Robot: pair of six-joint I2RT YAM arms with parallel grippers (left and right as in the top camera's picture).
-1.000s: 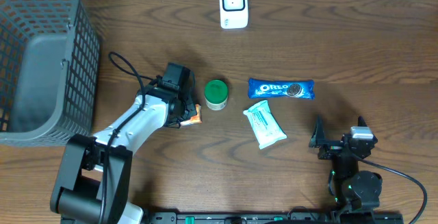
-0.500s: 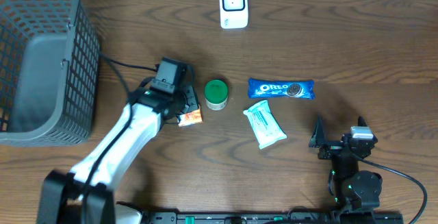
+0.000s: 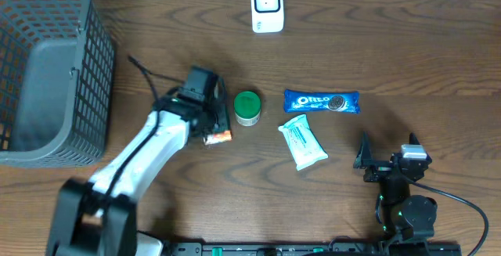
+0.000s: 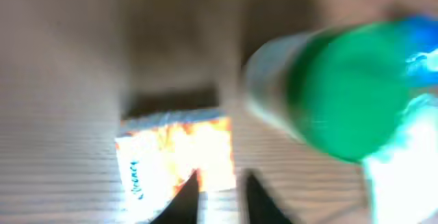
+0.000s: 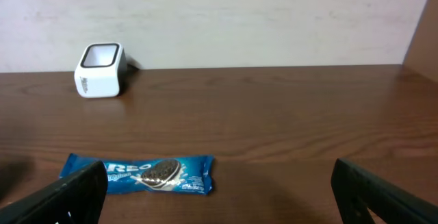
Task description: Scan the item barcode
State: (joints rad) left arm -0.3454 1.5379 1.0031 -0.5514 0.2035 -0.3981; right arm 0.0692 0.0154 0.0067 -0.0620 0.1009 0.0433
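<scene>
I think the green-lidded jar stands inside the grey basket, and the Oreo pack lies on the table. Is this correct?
No: the overhead view shows the green-lidded jar on the table, outside the grey basket. The Oreo pack does lie on the table.

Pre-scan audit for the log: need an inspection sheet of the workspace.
Surface: wooden table, no spills seen.
Job's things: white scanner at far edge; orange packet on the table below left gripper.
Clutter: green-lidded tub, Oreo pack, pale blue pack, grey basket.
Grippers: left gripper view blurred, grip unclear; right gripper open, empty.
Cables: black cable looping off left arm; thin cable by right arm.
Surroundings: pale wall behind table.
</scene>
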